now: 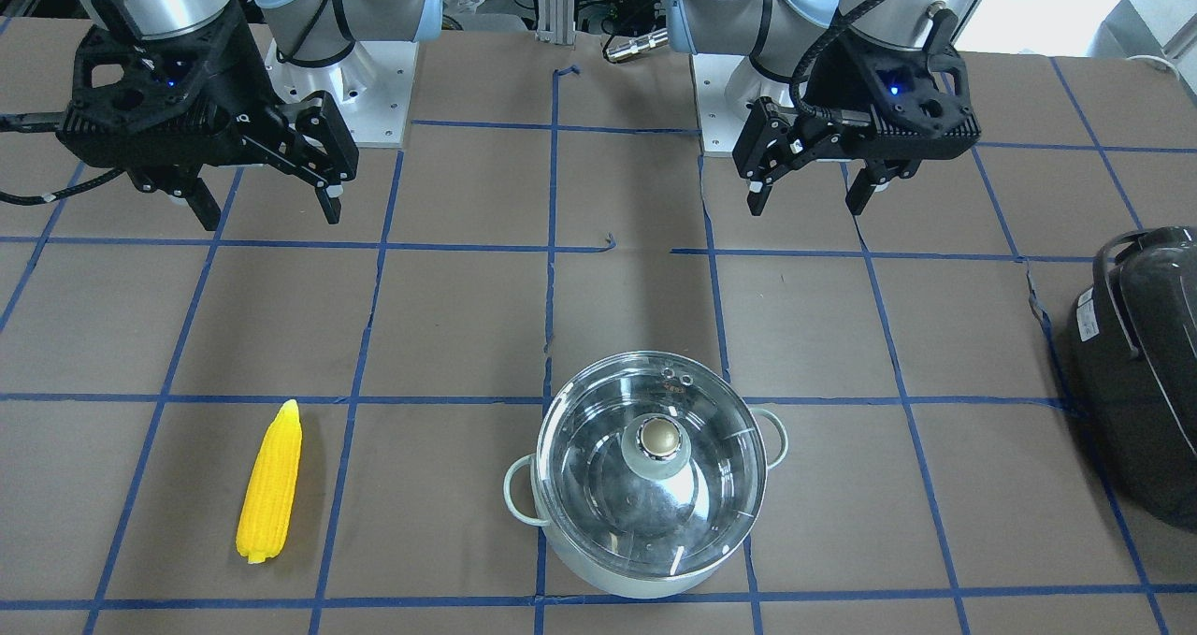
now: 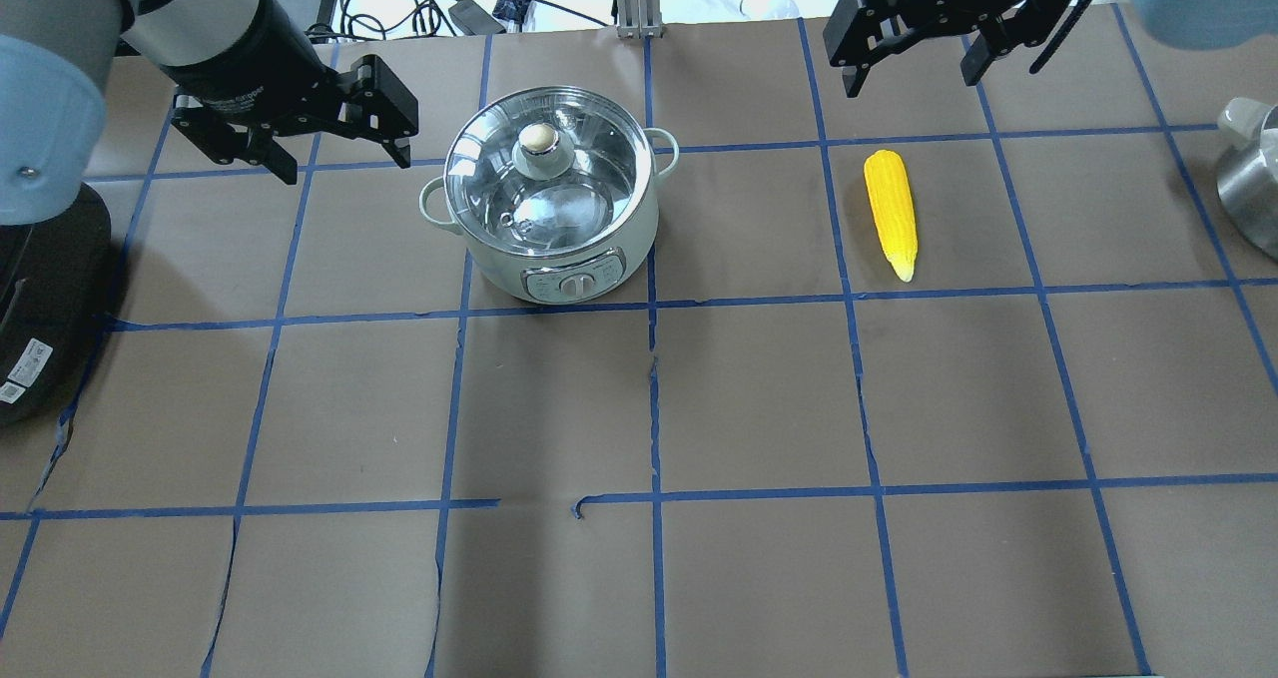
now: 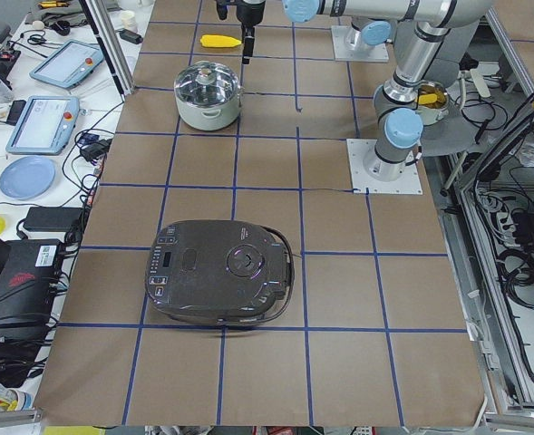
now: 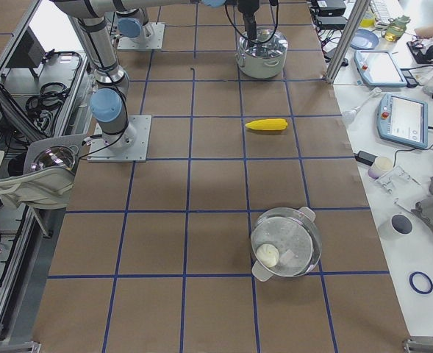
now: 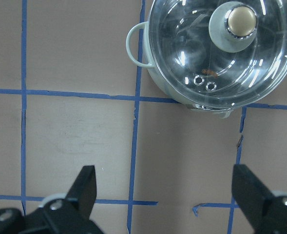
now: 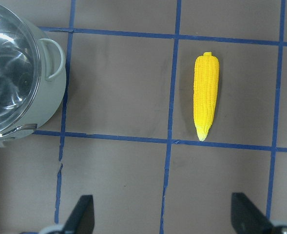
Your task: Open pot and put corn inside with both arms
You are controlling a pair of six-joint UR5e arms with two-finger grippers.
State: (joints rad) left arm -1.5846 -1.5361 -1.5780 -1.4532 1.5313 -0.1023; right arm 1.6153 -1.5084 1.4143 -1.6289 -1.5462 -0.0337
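The mint-green pot stands on the table with its glass lid on, brass knob on top. It also shows in the overhead view. The yellow corn lies flat on the table beside it, a grid square away, and shows in the overhead view too. My left gripper is open and empty, hovering to the pot's left; in its wrist view the pot is ahead. My right gripper is open and empty, above the table beyond the corn.
A large black appliance with a handle sits on my left side, seen also in the exterior left view. A second steel pot without a lid stands far on my right side. Blue tape lines grid the brown table.
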